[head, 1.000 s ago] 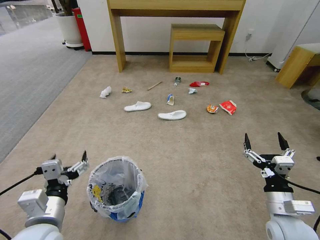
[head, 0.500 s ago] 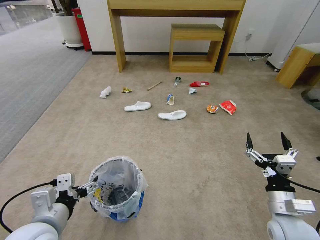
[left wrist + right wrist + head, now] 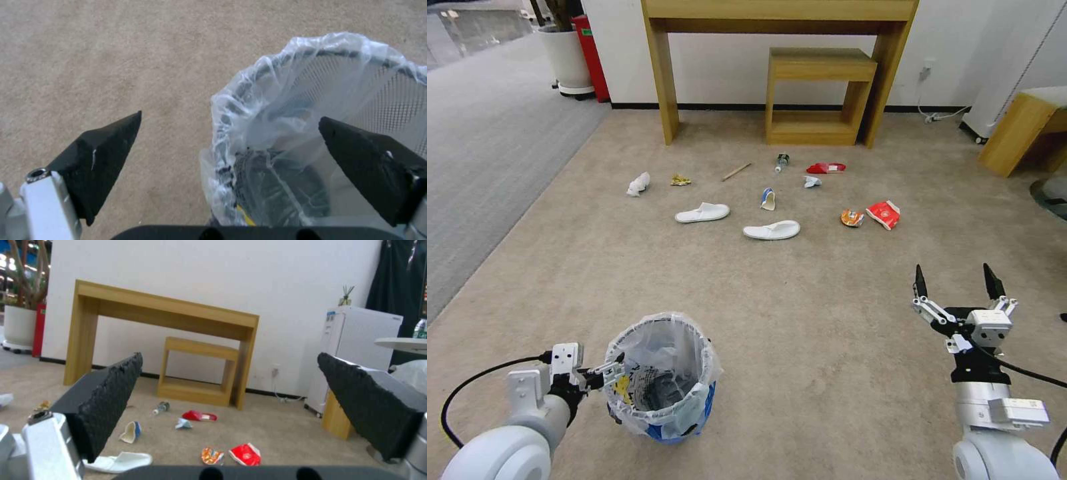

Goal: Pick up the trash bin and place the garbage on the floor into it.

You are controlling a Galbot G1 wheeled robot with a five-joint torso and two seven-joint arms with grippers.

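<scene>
The trash bin [image 3: 662,377], blue at the base and lined with a crinkly white bag, stands on the beige floor [image 3: 800,313] close in front of me. My left gripper [image 3: 610,375] is open at its near-left rim. In the left wrist view the bin's rim [image 3: 231,100] lies between the jaws of the left gripper [image 3: 230,116], one finger inside and one outside. The garbage lies farther off: two white slippers [image 3: 702,213] [image 3: 772,230], crumpled paper [image 3: 638,184], a stick [image 3: 736,171], a bottle [image 3: 782,161], a carton [image 3: 768,198] and red packets [image 3: 884,214]. My right gripper [image 3: 954,270] hovers open on the right, holding nothing.
A wooden console table [image 3: 660,80] with a small wooden shelf unit [image 3: 820,93] under it stands against the far wall. Grey ribbed carpet [image 3: 480,153] and a white plant pot [image 3: 567,60] lie left. A wooden piece [image 3: 1017,130] and a white fridge [image 3: 356,350] are at right.
My left arm has dropped and swung in to the bin's rim, its fingers now straddling the bagged edge. The right gripper has barely shifted. Bin and litter have not moved.
</scene>
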